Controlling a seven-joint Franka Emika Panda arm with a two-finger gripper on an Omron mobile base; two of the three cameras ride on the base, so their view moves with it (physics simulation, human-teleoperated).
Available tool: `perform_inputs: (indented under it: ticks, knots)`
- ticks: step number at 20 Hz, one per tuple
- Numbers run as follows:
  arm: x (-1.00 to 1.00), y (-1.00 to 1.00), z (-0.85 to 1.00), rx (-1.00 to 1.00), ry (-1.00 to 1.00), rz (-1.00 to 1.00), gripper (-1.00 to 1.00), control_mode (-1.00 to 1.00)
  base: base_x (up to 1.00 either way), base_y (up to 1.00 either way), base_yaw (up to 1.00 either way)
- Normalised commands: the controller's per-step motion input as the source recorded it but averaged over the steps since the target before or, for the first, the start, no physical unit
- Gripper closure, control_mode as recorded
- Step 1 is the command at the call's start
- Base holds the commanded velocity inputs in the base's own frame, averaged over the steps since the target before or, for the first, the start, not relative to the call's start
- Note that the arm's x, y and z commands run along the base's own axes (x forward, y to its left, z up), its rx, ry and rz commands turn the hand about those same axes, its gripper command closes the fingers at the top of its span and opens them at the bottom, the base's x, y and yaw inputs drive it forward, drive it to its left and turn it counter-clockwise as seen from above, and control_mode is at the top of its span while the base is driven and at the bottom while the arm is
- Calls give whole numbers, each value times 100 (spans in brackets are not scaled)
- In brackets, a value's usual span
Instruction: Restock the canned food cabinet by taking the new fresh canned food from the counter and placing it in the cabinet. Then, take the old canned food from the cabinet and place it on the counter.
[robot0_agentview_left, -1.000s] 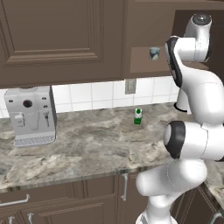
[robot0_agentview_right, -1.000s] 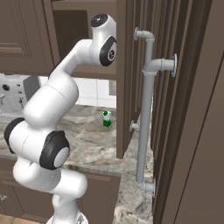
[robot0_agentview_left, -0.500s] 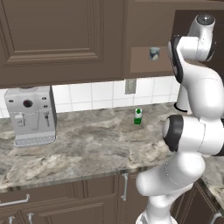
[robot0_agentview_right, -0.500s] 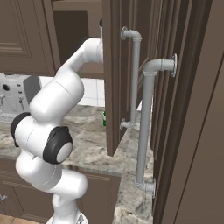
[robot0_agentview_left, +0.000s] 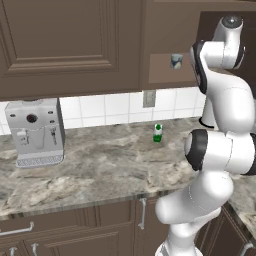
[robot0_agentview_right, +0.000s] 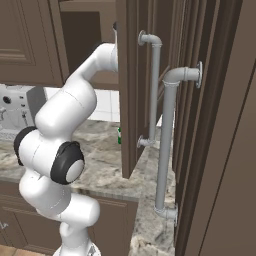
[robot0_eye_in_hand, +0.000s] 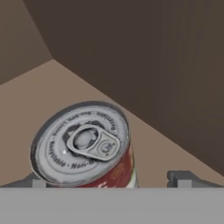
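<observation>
Inside the cabinet (robot0_agentview_left: 165, 75), seen from the hand view, the red can (robot0_eye_in_hand: 83, 146) stands upright on the brown shelf (robot0_eye_in_hand: 30, 105), its pull-tab lid facing the camera. Gripper (robot0_eye_in_hand: 107, 180) hovers directly above it, jaws spread to full width: one fingertip (robot0_eye_in_hand: 183, 178) is clear to the side of the can, the other fingertip (robot0_eye_in_hand: 35, 181) sits at the can's opposite edge. Nothing is held; contact with the can cannot be confirmed. Left base view shows the squat can (robot0_agentview_left: 176, 61) already on the same shelf, with the arm raised into the cabinet. Green bottle (robot0_agentview_left: 158, 133) stands upright on the bench (robot0_agentview_left: 100, 165), well apart from the coffee machine (robot0_agentview_left: 36, 131).
</observation>
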Motion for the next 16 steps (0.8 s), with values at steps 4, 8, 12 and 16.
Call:
perform_inputs:
  ticks: [4, 8, 12, 16]
  knots:
    - [0, 0, -27, -7, 0, 0, -100, -100, 0, 0, 0]
    - [0, 0, -25, -8, 0, 0, 100, -100, 0, 0, 0]
    - [0, 0, -3, -1, 0, 0, 100, -100, 0, 0, 0]
    - [-2, 0, 0, 0, 0, 0, 100, -100, 0, 0, 0]
